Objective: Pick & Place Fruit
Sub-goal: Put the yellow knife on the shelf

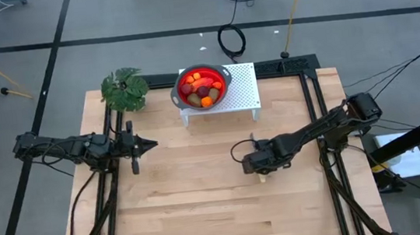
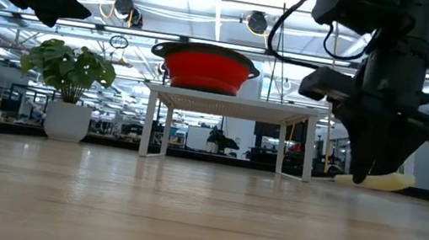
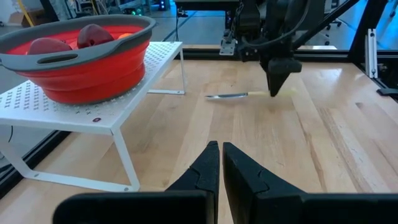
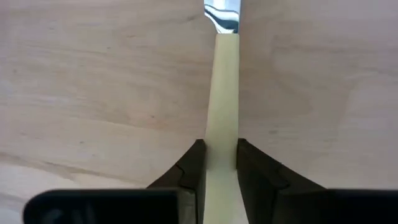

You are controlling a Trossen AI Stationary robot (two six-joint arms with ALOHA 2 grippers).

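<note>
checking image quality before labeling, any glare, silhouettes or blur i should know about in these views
Low view: bright ceiling lights backlight the right gripper, leaving it a dark silhouette; the near tabletop is soft. Right wrist view: the knife blade reflects light, and the fingers are close and blurred. High view: evenly lit, the red bowl of fruit clear.

wooden table (image 1: 203, 204) — white rack (image 1: 242, 90), plant (image 1: 125, 89), knife (image 3: 239, 95)

There are no words, numbers, labels or signs to read in any of these pictures. Nothing is written on anything on the table. The room far behind is too small and blurry to make out any letters.
</note>
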